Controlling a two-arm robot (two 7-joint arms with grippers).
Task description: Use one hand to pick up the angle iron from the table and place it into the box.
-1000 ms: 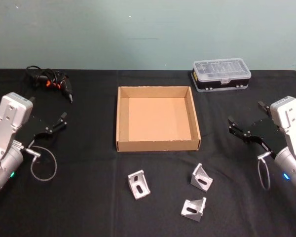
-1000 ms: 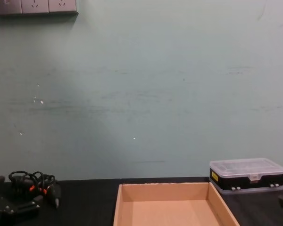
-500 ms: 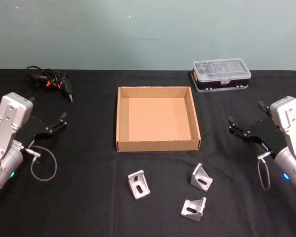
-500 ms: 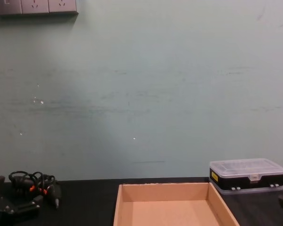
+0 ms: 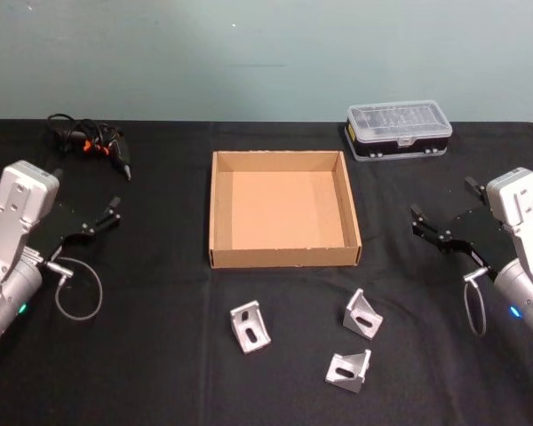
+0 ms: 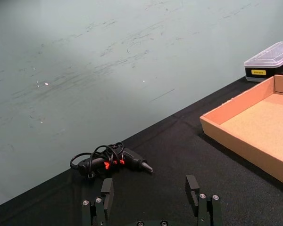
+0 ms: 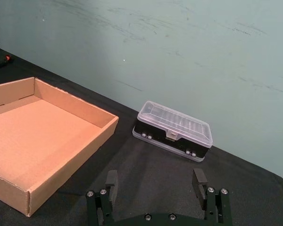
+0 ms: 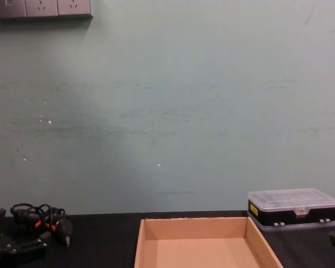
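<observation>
1. Head view: high, looking down at the table (image 5: 160,373), box (image 5: 284,257) centre frame.
2. Chest view: low, level, facing the wall (image 8: 167,111).
3. Wrist views: near the table, forward-facing.
4. All share box and plastic case (image 7: 173,129).

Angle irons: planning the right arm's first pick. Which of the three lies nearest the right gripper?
The rightmost angle iron, by the box's front right corner; the other two lie further from the right gripper, nearer the robot or leftward.

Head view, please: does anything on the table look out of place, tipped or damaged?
Nothing stands out. The box sits square and empty, three angle irons lie apart on the table before it, the plastic case is shut, and the left end effector and the right end effector hang open at either side.
</observation>
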